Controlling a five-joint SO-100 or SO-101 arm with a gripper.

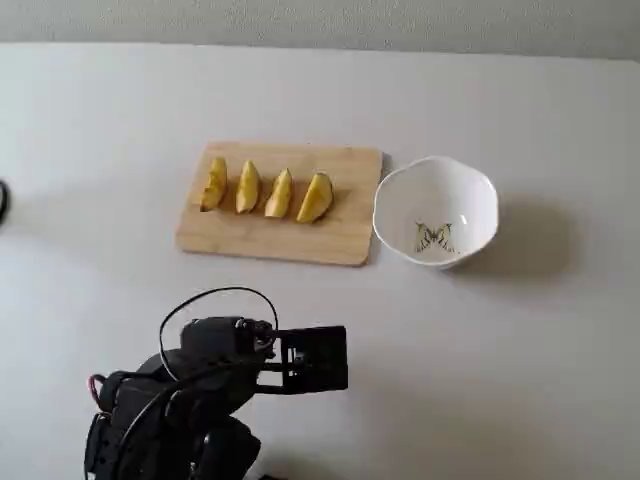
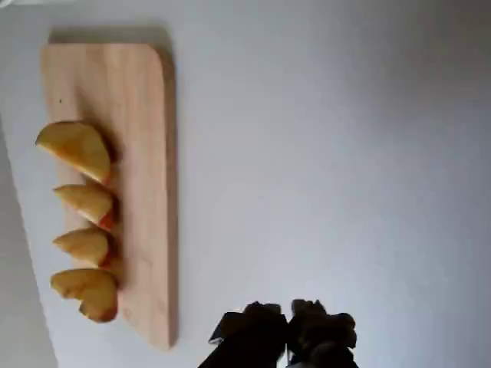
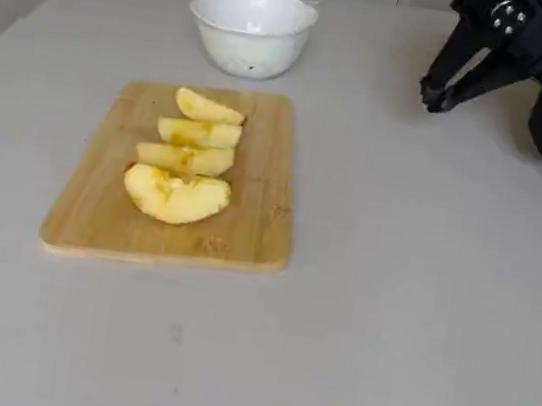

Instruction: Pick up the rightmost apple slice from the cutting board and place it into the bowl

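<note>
The black two-part fingers (image 3: pixel 434 95) are hanging clenched and empty just above the pale grey surface (image 1: pixel 500 380), tips together in the wrist view (image 2: pixel 290 326). Well away from them, the light tan rectangular wooden cutting board (image 1: pixel 330 240) is lying flat, carrying four yellow apple wedges in a row. The plump pale-yellow apple slice with a yellow-green skin edge (image 1: pixel 316 198) is sitting at the row's end nearest the small white wavy-rimmed bowl (image 1: pixel 480 195), apart from the fingers. The three narrower yellow slices (image 1: pixel 248 187) are lining up beside it. The bowl is standing just beside the board's short edge, showing a dark butterfly drawing inside.
</note>
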